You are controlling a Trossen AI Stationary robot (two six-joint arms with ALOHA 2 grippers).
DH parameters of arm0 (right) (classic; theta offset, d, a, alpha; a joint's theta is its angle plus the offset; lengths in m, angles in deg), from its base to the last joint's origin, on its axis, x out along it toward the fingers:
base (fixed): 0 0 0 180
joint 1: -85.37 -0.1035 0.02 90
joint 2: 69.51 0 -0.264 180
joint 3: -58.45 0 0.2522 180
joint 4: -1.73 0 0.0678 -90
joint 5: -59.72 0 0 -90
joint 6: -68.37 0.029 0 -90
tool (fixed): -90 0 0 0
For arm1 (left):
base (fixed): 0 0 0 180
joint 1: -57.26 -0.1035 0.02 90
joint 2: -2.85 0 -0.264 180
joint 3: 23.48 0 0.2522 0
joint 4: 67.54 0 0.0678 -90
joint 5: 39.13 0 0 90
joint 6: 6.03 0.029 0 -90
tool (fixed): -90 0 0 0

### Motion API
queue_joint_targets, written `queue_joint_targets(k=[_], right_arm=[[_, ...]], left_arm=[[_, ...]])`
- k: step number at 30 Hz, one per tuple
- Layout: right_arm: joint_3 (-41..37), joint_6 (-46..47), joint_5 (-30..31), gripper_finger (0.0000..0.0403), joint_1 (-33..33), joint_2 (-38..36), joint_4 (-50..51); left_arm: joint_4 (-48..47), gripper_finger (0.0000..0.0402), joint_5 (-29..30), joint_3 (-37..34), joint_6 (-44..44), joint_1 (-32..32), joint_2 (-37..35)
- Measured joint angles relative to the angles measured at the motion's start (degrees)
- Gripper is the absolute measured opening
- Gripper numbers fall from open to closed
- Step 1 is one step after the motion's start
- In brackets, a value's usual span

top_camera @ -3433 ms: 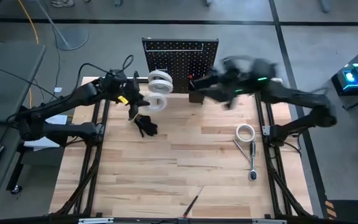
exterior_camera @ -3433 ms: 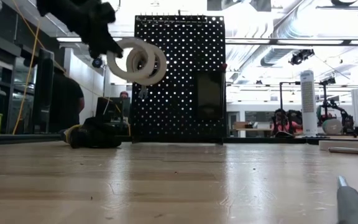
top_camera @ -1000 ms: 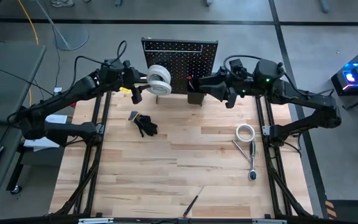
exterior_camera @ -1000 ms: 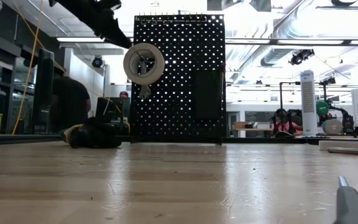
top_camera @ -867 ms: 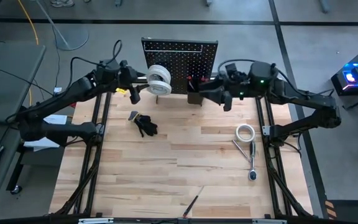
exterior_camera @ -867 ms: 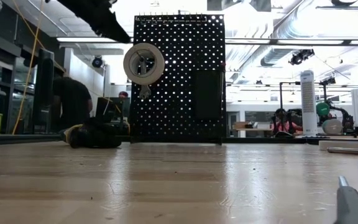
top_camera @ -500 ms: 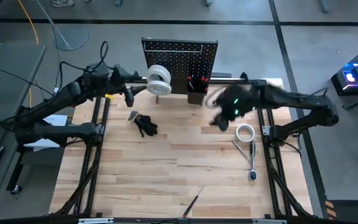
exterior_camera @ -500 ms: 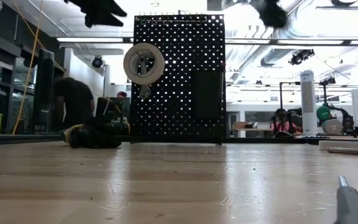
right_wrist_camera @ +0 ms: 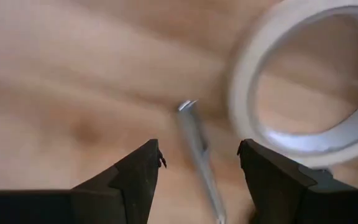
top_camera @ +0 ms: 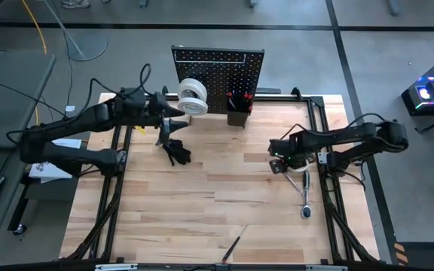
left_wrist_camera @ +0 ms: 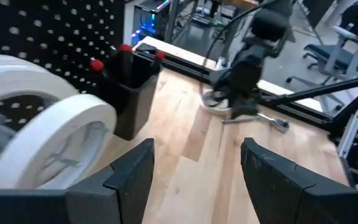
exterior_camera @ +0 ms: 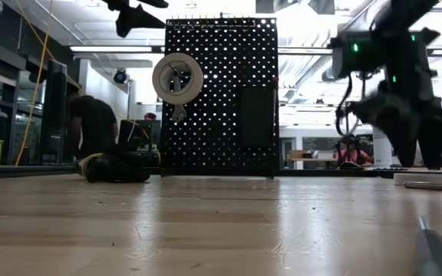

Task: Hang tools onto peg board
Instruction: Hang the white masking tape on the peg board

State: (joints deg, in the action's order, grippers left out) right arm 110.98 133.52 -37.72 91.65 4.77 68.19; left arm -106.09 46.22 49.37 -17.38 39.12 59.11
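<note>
The peg board (top_camera: 218,79) stands upright at the far edge of the table (top_camera: 209,203) in the high view, with white tape rolls (top_camera: 193,96) hung on its left part and a small black bin (top_camera: 237,114) holding red-handled screwdrivers (top_camera: 237,98) on its front. The left gripper (top_camera: 173,126) hovers just in front of the hung rolls, above a dark bundle (top_camera: 177,153) lying on the wood. The right gripper (top_camera: 277,159) is low over the right side of the table, just beside a loose tape roll (top_camera: 297,161) and a silver ratchet (top_camera: 304,197). A slim screwdriver (top_camera: 233,245) lies near the front edge, well apart from both arms.

In the low view the rolls (exterior_camera: 177,78) hang high on the board's (exterior_camera: 221,96) left, the bin (exterior_camera: 257,116) to their right. The right gripper (exterior_camera: 417,157) hangs close to the tabletop at the right.

The left wrist view shows that arm's fingers (left_wrist_camera: 132,177) spread wide and empty, the rolls (left_wrist_camera: 39,146) close by, the bin (left_wrist_camera: 132,87) beyond.

In the right wrist view the fingers (right_wrist_camera: 135,177) stand wide apart, holding nothing, above a silver tool tip (right_wrist_camera: 194,134) beside the loose roll (right_wrist_camera: 303,87).
</note>
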Motion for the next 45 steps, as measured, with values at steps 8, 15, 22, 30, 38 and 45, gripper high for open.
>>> queue_joint_targets(k=[8, 15, 22, 30, 38, 45], right_arm=[[-3.76, 3.63, 10.15, 0.0217, 4.01, -0.02, -2.61], [-4.05, 1.75, 11.6, 0.0217, 5.74, 2.95, -3.18], [-3.48, -0.5, 10.29, 0.0209, 5.65, 11.42, -6.75], [0.94, -6.8, 12.72, 0.0025, 1.81, 11.29, -3.68], [14.59, -10.66, 12.13, 0.0024, -4.92, 0.18, -7.58], [27.81, -29.2, 8.58, 0.0024, -5.09, -4.57, -41.74]], left_arm=[[4.7, 0.022, 0.01, 0.0, -3.5, 2.64, 1.84], [5.46, 0.022, 0.29, 0.0, -3.62, 4.15, 1.93], [5.72, 0.022, 0.41, 0.0, -6.23, 5.04, 1.91], [7.23, 0.022, -0.69, -0.02, -7.63, 7.17, 0.42], [8.61, 0.022, 0.74, -0.02, -7.56, 7.18, -4.34], [15.76, 0.022, 0.97, 0.0, -0.57, 7.14, -2.22]])
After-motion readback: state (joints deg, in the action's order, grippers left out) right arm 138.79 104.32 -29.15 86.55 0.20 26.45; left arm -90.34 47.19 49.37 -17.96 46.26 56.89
